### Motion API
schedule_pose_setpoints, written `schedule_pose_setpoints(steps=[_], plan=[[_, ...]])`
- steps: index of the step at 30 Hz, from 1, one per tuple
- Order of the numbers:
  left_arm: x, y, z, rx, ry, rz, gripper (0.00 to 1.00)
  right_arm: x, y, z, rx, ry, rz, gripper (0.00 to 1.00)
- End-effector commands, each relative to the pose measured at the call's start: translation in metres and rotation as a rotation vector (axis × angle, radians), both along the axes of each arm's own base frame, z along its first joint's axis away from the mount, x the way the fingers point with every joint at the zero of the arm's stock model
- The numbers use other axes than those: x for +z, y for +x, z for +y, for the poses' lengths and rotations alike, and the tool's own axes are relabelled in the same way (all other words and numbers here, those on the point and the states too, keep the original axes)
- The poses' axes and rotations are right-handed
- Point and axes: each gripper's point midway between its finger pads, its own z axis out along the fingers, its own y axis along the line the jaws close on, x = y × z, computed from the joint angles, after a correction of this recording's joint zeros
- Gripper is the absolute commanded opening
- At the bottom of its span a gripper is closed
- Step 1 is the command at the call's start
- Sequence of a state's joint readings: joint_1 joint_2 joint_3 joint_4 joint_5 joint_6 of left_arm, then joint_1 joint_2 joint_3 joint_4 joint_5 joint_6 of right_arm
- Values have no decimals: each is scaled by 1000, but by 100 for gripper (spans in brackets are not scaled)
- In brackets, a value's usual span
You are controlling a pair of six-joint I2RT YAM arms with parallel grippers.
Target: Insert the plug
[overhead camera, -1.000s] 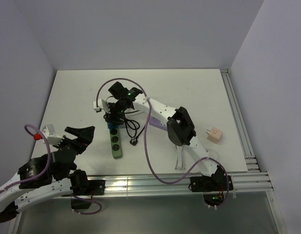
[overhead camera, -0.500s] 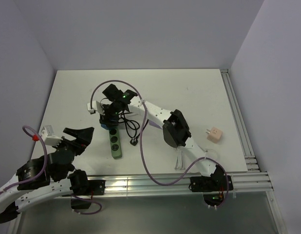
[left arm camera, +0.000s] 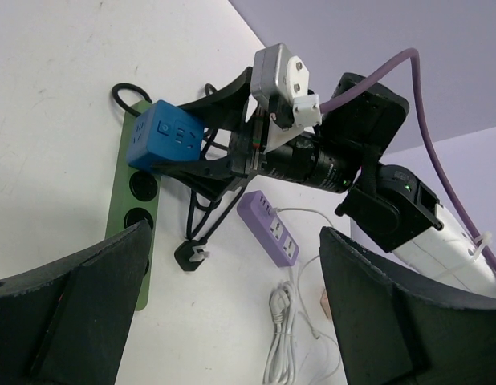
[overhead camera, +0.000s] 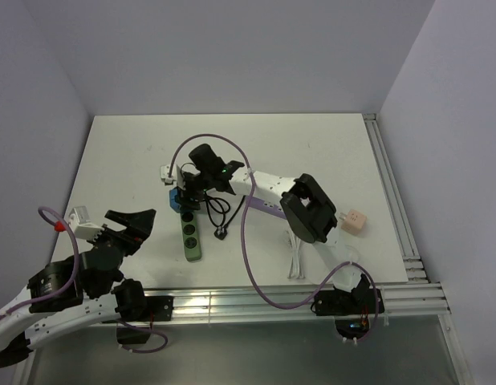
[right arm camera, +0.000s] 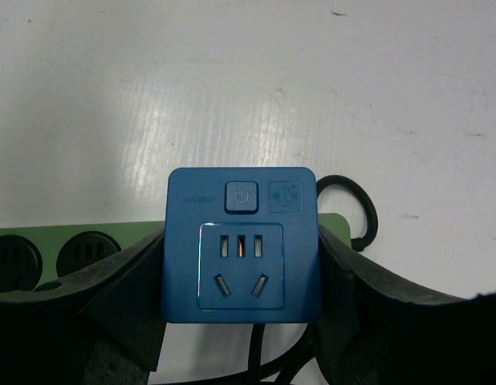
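1. Right gripper [right arm camera: 241, 277]: jaws clamped on the plug [right arm camera: 241, 245], one black finger [right arm camera: 124, 277] pressed to each side of it.
2. The plug is a blue block, its face showing a power button and a socket. It is at the far end of the green power strip [overhead camera: 190, 237], over the strip's last sockets.
3. In the left wrist view the plug [left arm camera: 164, 138] looks tilted against the strip [left arm camera: 129, 215]. Whether its pins are seated cannot be told.
4. Left gripper [overhead camera: 132, 224]: jaws wide apart, holding nothing, near the left edge of the table [overhead camera: 312, 144], just left of the strip and apart from it.
5. Black cable [overhead camera: 217, 210] coils beside the strip, its loose black plug end [left arm camera: 190, 255] lying on the table.
6. Purple power strip [left arm camera: 269, 228] lies to the right of the green one, with a white cable [left arm camera: 280, 345] nearer the arm bases.
7. Peach cube adapter [overhead camera: 355, 220] sits well apart, toward the right edge.
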State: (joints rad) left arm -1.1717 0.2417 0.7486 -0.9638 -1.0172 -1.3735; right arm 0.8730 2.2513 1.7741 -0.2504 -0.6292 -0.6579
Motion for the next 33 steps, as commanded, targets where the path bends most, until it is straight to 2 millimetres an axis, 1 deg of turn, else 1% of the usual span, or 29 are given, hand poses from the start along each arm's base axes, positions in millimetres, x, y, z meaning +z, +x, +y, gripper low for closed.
schedule_pose_setpoints(steps=[1,2,3,4,5,6,8,10,11,12,13,14,15,18,19,21,22,23,25,27,28,29,30,31,33], plan=[[1,2,-6,-12,0,-7,91,-137,-84,-82,-80,-457,449,0],[0,2,-7,-13,6,-6,91,-137,-82,-79,-78,-448,447,0],[1,2,-7,-16,9,-8,91,-138,-77,-78,-81,-427,451,0],[1,2,-8,-17,13,-5,91,-138,-76,-80,-81,-414,462,0],[1,2,-8,-17,22,0,91,-149,-78,-94,-78,-434,456,0],[1,2,-8,-14,18,4,91,-148,-70,-94,-86,-411,410,0],[-2,2,-7,-9,20,13,91,-158,-75,-107,-76,-444,395,0],[-3,2,-10,-18,19,11,91,-164,-69,-117,-100,-457,396,0],[-3,3,-12,-23,23,3,91,-170,-71,-127,-116,-476,402,0],[-1,3,-13,-25,19,-1,91,-174,-66,-129,-129,-460,386,0],[-1,3,-14,-31,21,-1,91,-178,-62,-137,-141,-464,386,0],[-1,3,-15,-32,23,0,91,-186,-65,-146,-151,-489,389,0],[-1,3,-14,-30,24,1,91,-189,-65,-149,-153,-500,391,0],[-2,3,-12,-25,32,8,91,-187,-62,-143,-147,-477,396,0],[-1,2,-12,-27,27,9,91,-188,-59,-150,-162,-466,412,0],[0,1,-11,-31,27,10,91,-190,-52,-155,-169,-451,403,0],[-1,1,-11,-29,26,14,91,-191,-51,-152,-157,-458,398,0],[-2,1,-10,-25,27,14,91,-192,-58,-152,-141,-492,409,0],[-2,1,-11,-28,20,9,92,-192,-59,-141,-122,-493,399,0],[1,1,-12,-36,12,3,91,-199,-54,-146,-141,-493,407,0],[1,1,-12,-38,15,4,91,-200,-49,-151,-148,-502,404,0],[1,1,-12,-38,13,6,91,-207,-47,-158,-165,-527,411,0],[-1,1,-12,-34,20,12,91,-209,-50,-159,-158,-548,413,0],[-4,1,-12,-27,20,18,91,-210,-52,-154,-147,-549,414,0],[-5,2,-13,-27,19,16,91,-211,-60,-145,-132,-539,426,0]])
